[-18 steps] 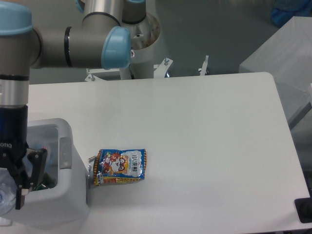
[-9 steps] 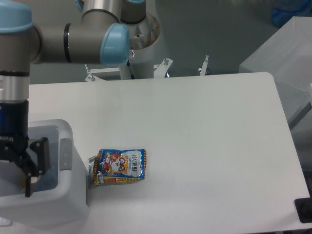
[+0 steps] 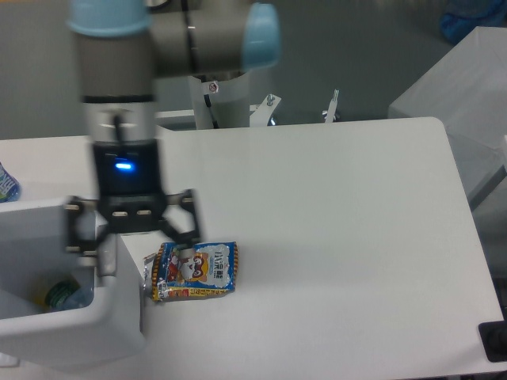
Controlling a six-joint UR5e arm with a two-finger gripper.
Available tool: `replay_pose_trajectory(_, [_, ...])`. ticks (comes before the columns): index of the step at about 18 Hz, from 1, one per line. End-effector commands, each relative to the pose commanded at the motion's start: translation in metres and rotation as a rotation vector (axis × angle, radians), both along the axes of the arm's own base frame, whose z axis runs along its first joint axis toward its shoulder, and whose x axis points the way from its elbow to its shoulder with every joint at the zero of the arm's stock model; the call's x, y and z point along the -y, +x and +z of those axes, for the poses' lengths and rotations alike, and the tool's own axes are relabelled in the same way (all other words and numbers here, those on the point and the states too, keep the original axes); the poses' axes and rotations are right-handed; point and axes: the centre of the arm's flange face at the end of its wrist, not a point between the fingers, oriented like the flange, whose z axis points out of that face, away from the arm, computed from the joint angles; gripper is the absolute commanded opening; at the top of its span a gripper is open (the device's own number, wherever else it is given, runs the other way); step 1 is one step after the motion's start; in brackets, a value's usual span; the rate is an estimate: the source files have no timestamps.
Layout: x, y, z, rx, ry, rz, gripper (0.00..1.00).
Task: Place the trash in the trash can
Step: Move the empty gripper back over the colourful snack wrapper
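Note:
The snack bag (image 3: 196, 271), blue and yellow with a cartoon figure, lies flat on the white table right beside the trash can (image 3: 71, 340), a white boxy bin at the lower left. Down inside the bin I see part of a clear bottle (image 3: 78, 298) next to something green and yellow. My gripper (image 3: 132, 233) hangs open above the bin's right wall. Its left finger is over the bin and its right finger (image 3: 185, 226) sits just above the bag's upper left corner. Nothing is between the fingers.
The arm's base (image 3: 226, 87) stands behind the table's far edge. A grey box (image 3: 455, 91) sits off the table's right side. A small blue-white item (image 3: 5, 184) shows at the left edge, and a black object (image 3: 495, 342) at the bottom right corner.
The gripper swung right from above the bin's left part, turning so its open fingers now straddle the bin's right wall. The bottle it held a second ago is down in the bin.

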Motion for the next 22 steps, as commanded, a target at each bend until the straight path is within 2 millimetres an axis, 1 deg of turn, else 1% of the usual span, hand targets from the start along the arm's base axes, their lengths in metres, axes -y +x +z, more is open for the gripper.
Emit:
replay_pose_trajectory(3, [0.018, -0.010, -0.042, 0.052, -0.062, 0.028, 1.00])
replay_pose_trajectory(5, [0.026, -0.010, -0.070, 0.045, -0.133, -0.032, 1.00])
replay_pose_trajectory(6, [0.035, -0.015, -0.086, 0.034, -0.176, -0.074, 1.00])
replay_pose_trajectory(9, [0.042, -0.012, -0.111, 0.004, -0.257, -0.181, 1.00])
replay_pose_trajectory(10, [0.044, -0.010, -0.116, 0.003, -0.271, -0.197, 1.00])
replay_pose_trajectory(12, [0.046, -0.013, -0.122, 0.003, -0.285, -0.204, 1.00])
replay_pose_trajectory(14, [0.044, -0.015, -0.118, -0.001, -0.270, -0.195, 1.00])
replay_pose_trajectory(16, [0.041, -0.018, -0.118, 0.004, -0.267, -0.183, 1.00])
replay_pose_trajectory(18, [0.044, -0.016, -0.123, 0.018, -0.272, -0.168, 1.00])
replay_pose_trajectory(22, [0.045, -0.016, -0.119, 0.018, -0.269, -0.127, 1.00])
